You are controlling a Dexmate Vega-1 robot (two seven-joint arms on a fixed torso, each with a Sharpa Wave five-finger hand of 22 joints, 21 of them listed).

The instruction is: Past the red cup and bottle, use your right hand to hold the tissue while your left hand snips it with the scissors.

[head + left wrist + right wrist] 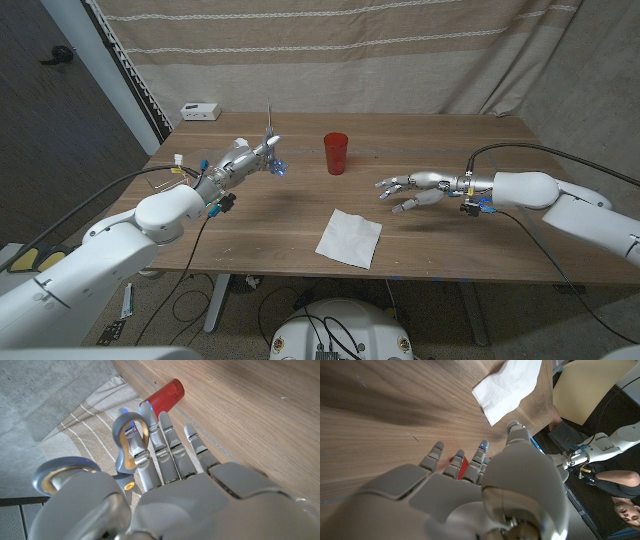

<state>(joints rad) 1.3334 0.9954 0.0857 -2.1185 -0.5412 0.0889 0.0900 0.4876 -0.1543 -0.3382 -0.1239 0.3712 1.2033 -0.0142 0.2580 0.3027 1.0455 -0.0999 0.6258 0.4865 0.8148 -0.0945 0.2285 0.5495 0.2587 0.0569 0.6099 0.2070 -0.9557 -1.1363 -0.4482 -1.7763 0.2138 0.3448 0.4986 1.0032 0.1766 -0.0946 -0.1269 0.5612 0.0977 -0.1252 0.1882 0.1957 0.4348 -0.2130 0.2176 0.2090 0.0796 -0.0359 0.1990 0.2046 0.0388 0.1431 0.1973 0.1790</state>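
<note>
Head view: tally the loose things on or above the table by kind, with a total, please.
Red cup: 1
White tissue: 1
Scissors, held in the left hand: 1
Small white box at the far edge: 1
Bottle: cannot be made out, not counted
Total: 4

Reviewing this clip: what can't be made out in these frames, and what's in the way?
- Scissors: left wrist view shows handle loops on the left hand; blades hidden behind it. Head view: too small and thin.
- Red cup: right wrist view, mostly hidden by the right hand.
- Tissue: right wrist view, cut off at the edge.
- White box: head view, too small to identify.
- Bottle: cannot be made out.
</note>
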